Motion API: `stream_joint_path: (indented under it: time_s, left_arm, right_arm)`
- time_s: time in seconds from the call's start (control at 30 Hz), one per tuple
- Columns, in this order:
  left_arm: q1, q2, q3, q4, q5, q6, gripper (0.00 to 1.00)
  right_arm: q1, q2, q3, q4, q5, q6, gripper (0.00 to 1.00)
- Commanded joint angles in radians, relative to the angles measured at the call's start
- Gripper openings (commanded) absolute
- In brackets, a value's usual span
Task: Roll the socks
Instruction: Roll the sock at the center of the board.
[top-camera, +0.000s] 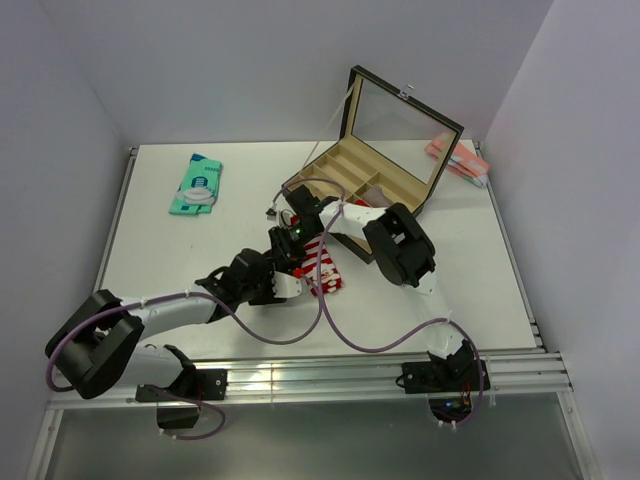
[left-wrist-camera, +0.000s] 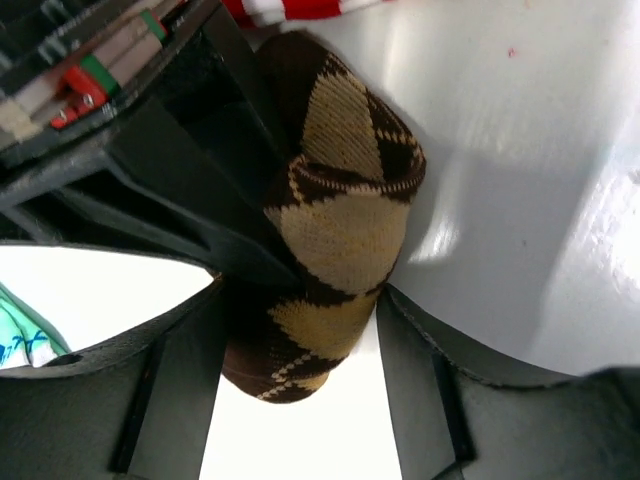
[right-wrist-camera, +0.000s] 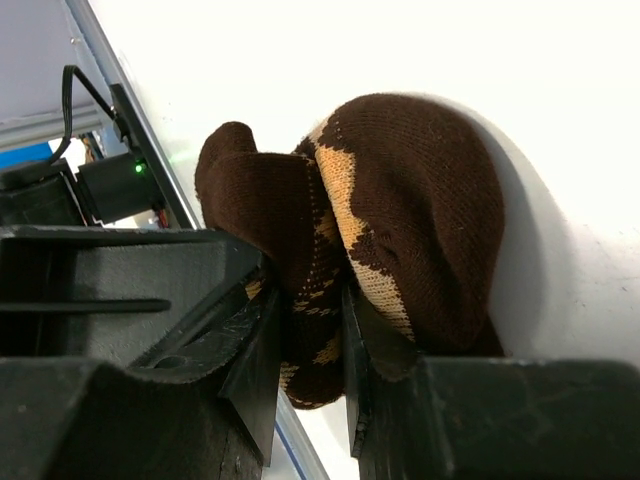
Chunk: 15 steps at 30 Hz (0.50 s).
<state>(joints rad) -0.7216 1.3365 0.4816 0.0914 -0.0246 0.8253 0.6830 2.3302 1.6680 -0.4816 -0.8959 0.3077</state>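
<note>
Middle of bench (top-camera: 450, 290): argyle sock (left-wrist-camera: 335, 230) bunched up, striped sock (top-camera: 325, 268) just beside it. Right jaws clenched on a fold of the argyle sock — dark end bulging past them. Left jaws released — spread either side of the same sock.
</note>
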Motion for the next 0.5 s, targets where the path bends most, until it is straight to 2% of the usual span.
stream_joint_path:
  time_s: [0.0,0.27,0.47]
  left_arm:
    - [0.017,-0.060,-0.032,-0.047,-0.055,0.003,0.66]
    - [0.022,-0.258,-0.084,-0.047,0.015,0.026,0.69]
    - [0.024,-0.264,-0.080,-0.119,0.094,0.046,0.70]
  right_arm:
    - [0.039,0.067,-0.057,-0.155,0.161,-0.091,0.08]
    - [0.039,0.072,-0.045,-0.150,0.166,-0.076,0.07]
    - [0.039,0.073,-0.047,-0.147,0.164,-0.076,0.07]
